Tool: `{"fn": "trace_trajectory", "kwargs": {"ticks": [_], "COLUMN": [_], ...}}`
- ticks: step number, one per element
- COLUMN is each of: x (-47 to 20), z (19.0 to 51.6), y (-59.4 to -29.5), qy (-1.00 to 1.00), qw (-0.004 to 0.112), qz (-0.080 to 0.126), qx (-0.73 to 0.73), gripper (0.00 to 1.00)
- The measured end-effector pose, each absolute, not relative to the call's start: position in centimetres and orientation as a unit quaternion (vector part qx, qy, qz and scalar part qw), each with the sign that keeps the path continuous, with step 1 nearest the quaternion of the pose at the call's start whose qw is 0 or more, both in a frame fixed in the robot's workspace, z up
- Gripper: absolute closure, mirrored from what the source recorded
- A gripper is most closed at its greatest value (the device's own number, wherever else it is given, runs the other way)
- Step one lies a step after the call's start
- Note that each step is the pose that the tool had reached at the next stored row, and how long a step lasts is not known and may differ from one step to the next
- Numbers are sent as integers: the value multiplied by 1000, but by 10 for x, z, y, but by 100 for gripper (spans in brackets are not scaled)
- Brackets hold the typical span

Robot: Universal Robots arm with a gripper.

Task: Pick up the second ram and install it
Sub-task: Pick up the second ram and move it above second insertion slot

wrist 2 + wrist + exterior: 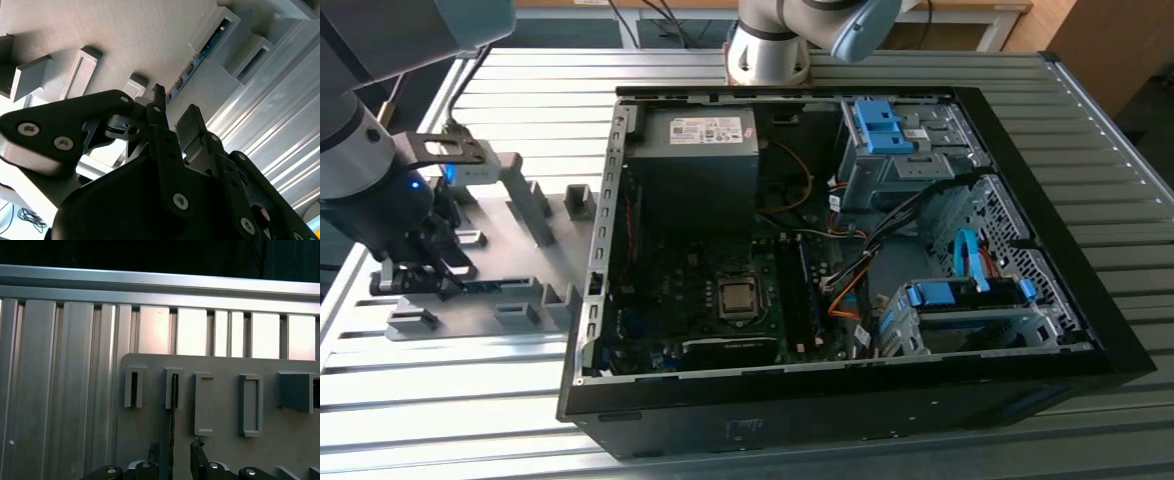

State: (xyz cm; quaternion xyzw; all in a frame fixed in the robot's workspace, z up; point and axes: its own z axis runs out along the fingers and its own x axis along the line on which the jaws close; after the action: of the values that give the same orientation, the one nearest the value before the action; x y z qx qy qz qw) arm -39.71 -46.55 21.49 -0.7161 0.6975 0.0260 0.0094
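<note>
The second ram (173, 410) stands on edge in a slot of the grey fixture plate (150, 440), seen as a thin dark strip. In the second wrist view it is a blue-green strip (202, 52) running away from the fingers. My gripper (175, 452) is open, low over the plate, with one fingertip on each side of the stick's near end and a gap on both sides. In the exterior view the gripper (438, 272) hangs over the plate at the left, close to the stick (500, 286).
An open computer case (854, 230) lies to the exterior view's right of the plate, with the motherboard (720, 290), power supply (700, 150) and blue drive brackets (881, 125). Grey fixture blocks (527, 205) rise from the plate. The table top (480, 400) is ribbed aluminium.
</note>
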Motion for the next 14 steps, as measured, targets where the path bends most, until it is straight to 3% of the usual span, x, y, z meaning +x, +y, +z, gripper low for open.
{"fn": "trace_trajectory", "kwargs": {"ticks": [14], "x": [-398], "z": [208], "y": [-466], "qy": [697], "qw": [10], "qz": [26], "qx": [-716], "gripper": [62]}}
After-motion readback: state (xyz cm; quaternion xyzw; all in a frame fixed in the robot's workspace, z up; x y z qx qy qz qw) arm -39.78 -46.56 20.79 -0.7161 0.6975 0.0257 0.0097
